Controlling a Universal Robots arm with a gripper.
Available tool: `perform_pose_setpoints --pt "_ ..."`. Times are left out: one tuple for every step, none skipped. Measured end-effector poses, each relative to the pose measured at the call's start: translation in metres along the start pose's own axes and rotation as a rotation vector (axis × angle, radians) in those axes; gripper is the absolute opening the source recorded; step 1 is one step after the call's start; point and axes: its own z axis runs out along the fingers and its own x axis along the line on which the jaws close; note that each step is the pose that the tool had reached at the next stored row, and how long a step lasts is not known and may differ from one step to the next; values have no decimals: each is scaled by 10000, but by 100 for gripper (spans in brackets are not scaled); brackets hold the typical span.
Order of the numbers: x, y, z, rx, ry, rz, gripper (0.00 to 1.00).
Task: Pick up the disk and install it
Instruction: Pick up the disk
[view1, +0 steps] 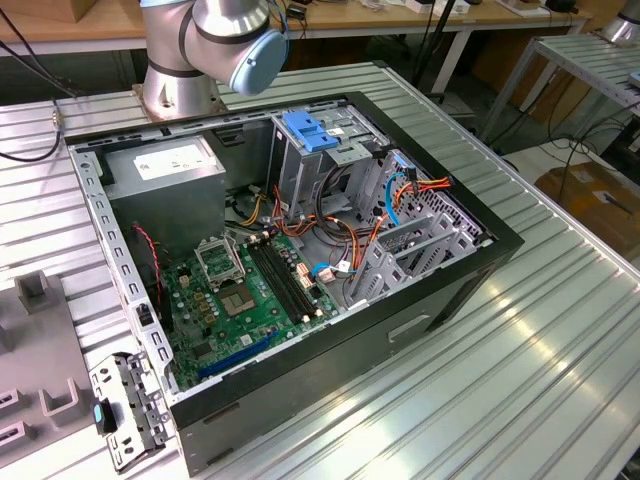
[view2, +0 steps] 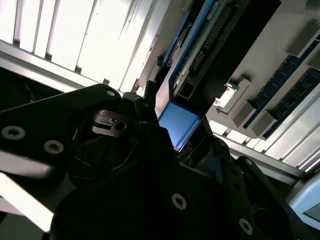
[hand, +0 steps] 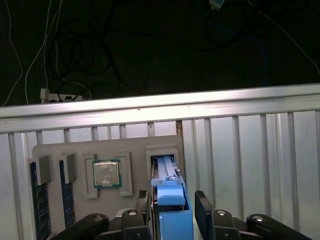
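Squarely inside the spread tool (hand: 172, 196), the disk (hand: 171, 217) stands edgewise in its tray (hand: 135, 145) slot, long axis running straight ahead.

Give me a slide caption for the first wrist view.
Tool at the disk standing in a grey tray slot, beside a processor and two memory sticks.

No legible text; white sticker (view1: 172, 160) on grey box (view1: 170, 205) carries print too small to read.
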Motion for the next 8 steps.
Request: perform_pose_setpoints --pt "0 0 5 -63 5 0 49" --pt "0 0 11 -134 11 1 49" --pt "0 1 14 -187 15 2 49" --pt "-1 1 17 -205 17 3 49" --pt "0 1 20 -207 18 4 49" --pt "0 0 24 -208 18 3 49" --pt "-1 -1 28 -207 17 3 49" --pt "-1 -4 30 -202 16 3 49"
